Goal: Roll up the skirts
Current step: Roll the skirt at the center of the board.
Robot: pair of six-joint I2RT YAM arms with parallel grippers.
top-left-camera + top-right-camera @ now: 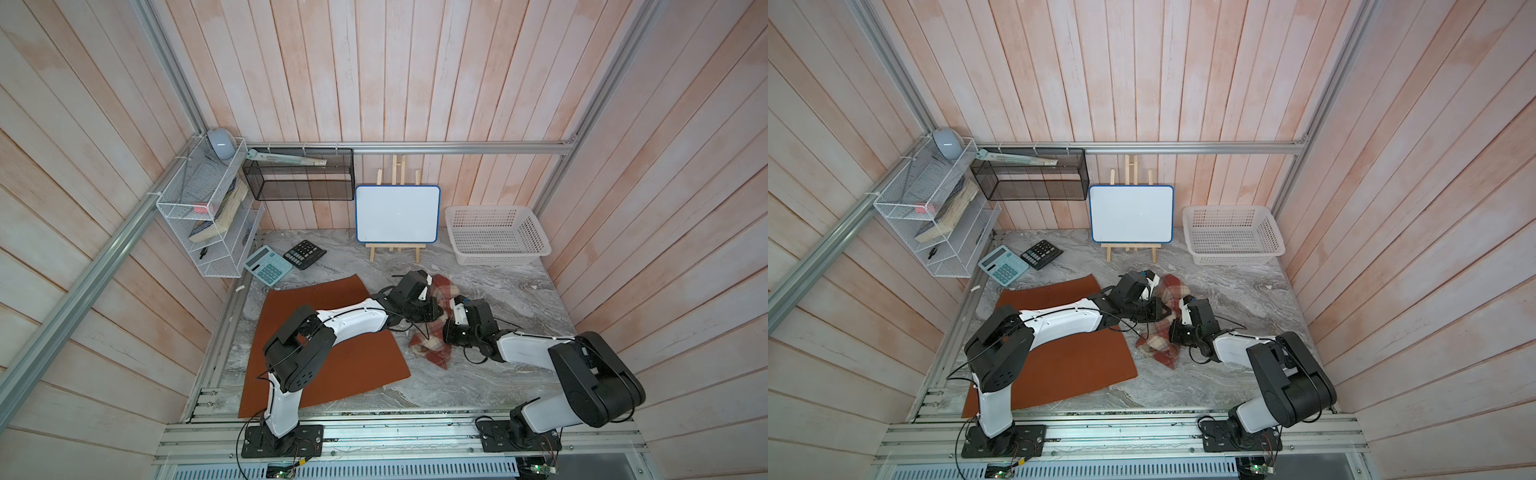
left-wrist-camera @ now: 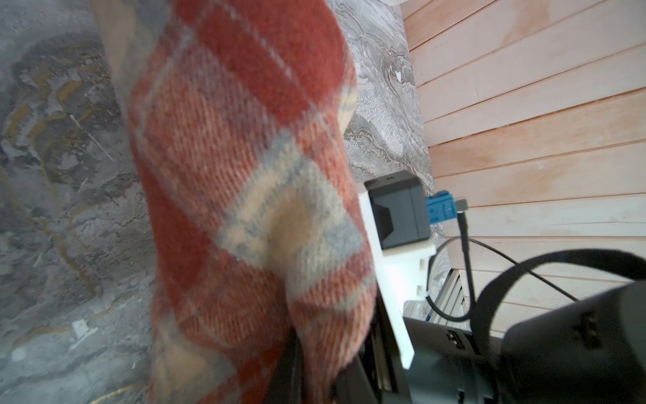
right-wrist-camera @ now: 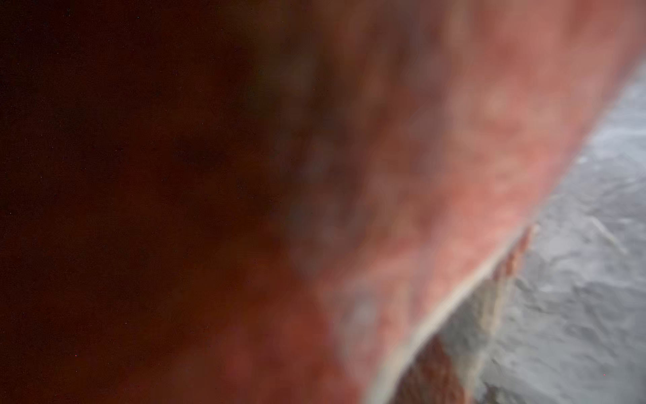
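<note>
The plaid skirt [image 1: 432, 351] [image 1: 1160, 349] lies bunched in the middle of the marble table, between both grippers. My left gripper [image 1: 436, 309] [image 1: 1158, 309] is at its far part. In the left wrist view, my left gripper [image 2: 314, 370] has its dark fingers shut on a fold of the plaid skirt [image 2: 244, 175]. My right gripper [image 1: 441, 332] [image 1: 1169, 332] presses into the bundle from the right, its fingertips hidden. Blurred plaid cloth [image 3: 454, 140] fills the right wrist view. The rust-orange skirt [image 1: 353, 365] [image 1: 1075, 365] lies flat at the left under my left arm.
A white lattice basket [image 1: 494, 210] stands at the back right. A small whiteboard on an easel [image 1: 397, 214] stands at the back middle. A teal calculator [image 1: 268, 264] and a black calculator [image 1: 304, 254] lie at the back left. Wire shelves [image 1: 199, 216] hang on the left wall.
</note>
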